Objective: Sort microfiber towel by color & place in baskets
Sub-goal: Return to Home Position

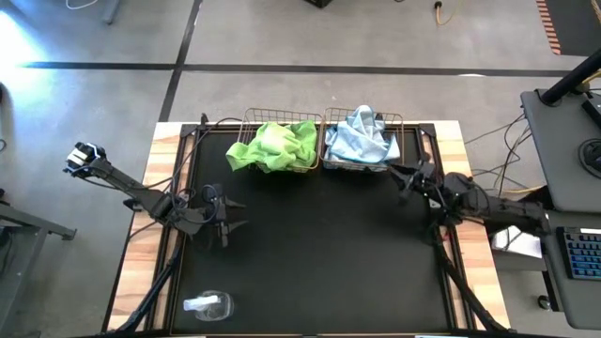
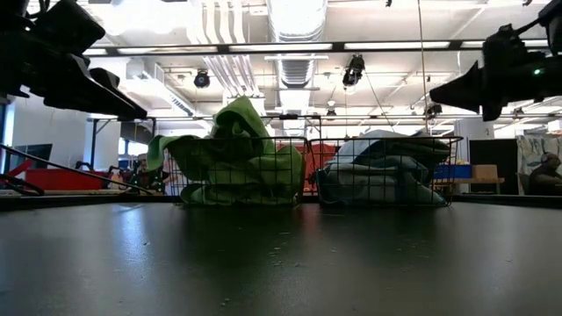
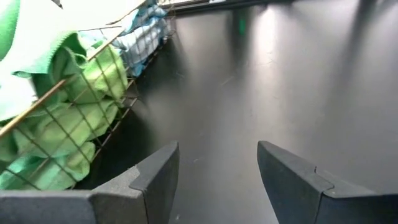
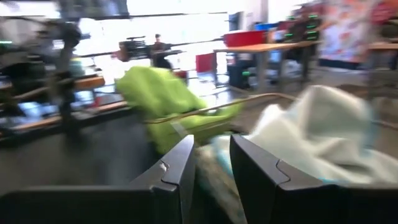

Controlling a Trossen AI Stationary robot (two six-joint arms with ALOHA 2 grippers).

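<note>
Both of my grippers are empty. My left gripper [image 1: 233, 214] hovers above the black bench [image 1: 329, 263], well clear of the two brown wire-mesh baskets and off their left end, fingers half open. My right gripper [image 1: 402, 178] hangs just beside the right basket [image 1: 402, 120], fingers only narrowly parted. Lime green fuzzy microfiber towels [image 1: 274, 145] are heaped in the left basket [image 1: 248, 116], spilling over its rim. Pale blue towels [image 1: 362, 141] fill the right basket.

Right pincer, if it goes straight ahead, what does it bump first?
The right pincer would probably hit the pale blue fuzzy towels in the brownish wire-mesh basket; depth is unclear.
</note>
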